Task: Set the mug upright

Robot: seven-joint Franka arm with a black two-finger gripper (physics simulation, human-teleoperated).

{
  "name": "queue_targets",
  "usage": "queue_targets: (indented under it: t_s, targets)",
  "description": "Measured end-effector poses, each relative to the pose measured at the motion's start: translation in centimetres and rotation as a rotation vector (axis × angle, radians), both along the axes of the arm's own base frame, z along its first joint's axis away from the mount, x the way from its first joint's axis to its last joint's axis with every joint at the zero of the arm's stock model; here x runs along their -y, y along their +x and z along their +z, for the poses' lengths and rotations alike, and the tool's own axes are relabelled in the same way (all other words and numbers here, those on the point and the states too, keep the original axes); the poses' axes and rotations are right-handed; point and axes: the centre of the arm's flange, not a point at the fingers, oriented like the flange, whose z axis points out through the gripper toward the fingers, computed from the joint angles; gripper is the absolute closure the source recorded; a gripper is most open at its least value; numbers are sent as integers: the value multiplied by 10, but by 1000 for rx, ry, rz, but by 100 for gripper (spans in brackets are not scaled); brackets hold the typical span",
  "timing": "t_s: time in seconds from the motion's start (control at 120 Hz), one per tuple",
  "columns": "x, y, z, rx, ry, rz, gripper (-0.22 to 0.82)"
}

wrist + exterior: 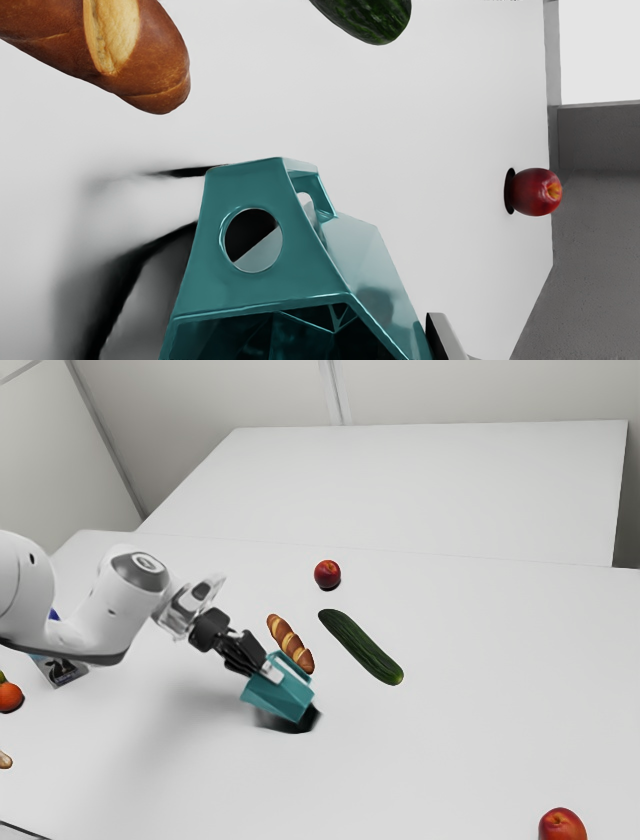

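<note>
You have the teal mug [280, 696] tilted well off upright in the middle of the desk [480, 760], its open mouth turned toward the hand. Your pincer [269, 672] is pinching it by the rim: one fingertip [444, 334] lies against its side, and the mug hides the other. A dark shadow lies under the mug, and you can't tell whether its lowest edge touches the desk. Its handle [301, 662] is on the side toward the bread roll [284, 636], which lies near the mug but apart from it. Just past the bread, toward the exterior view's right, you see the cucumber [362, 648] lying aslant. A red fruit [327, 573] sits beyond those two, farther from the exterior camera. Another red fruit [563, 828] is well apart from the mug, in the exterior view's near right corner. At the exterior view's left, a carton [62, 671] with a dark picture lies beside the arm [118, 605], partly hidden by it. Nearer the left edge you have an orange fruit [9, 698] and a small pale thing [4, 761], both cut off by the frame.
</note>
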Motion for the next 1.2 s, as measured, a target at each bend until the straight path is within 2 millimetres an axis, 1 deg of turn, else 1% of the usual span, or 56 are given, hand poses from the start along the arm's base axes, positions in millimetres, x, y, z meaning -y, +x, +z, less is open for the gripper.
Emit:
queue_targets:
  t_s: [0.133, 0.233, 0.325, 0.383, 0.592, 0.708, 0.833, 0.917, 1.033, 1.133, 1.2]
  targets:
    - [3, 2, 39, 87, 53, -55, 77]
    - [2, 12, 66, 141, 160, -135, 77]
    - [-2, 24, 90, 179, 297, -215, 77]
    - [-6, 29, 98, 191, 386, -254, 78]
    - [-22, 41, 115, 244, 664, -328, 78]
    - [-28, 49, 117, 280, 765, -331, 78]
    - [-30, 57, 115, 311, 820, -303, 78]
    - [-30, 58, 102, 301, 834, -289, 78]
    - [-28, 58, 79, 270, 845, -284, 78]
    - [-19, 56, 60, 244, 849, -289, 78]
    - [-12, 56, 53, 236, 853, -294, 78]
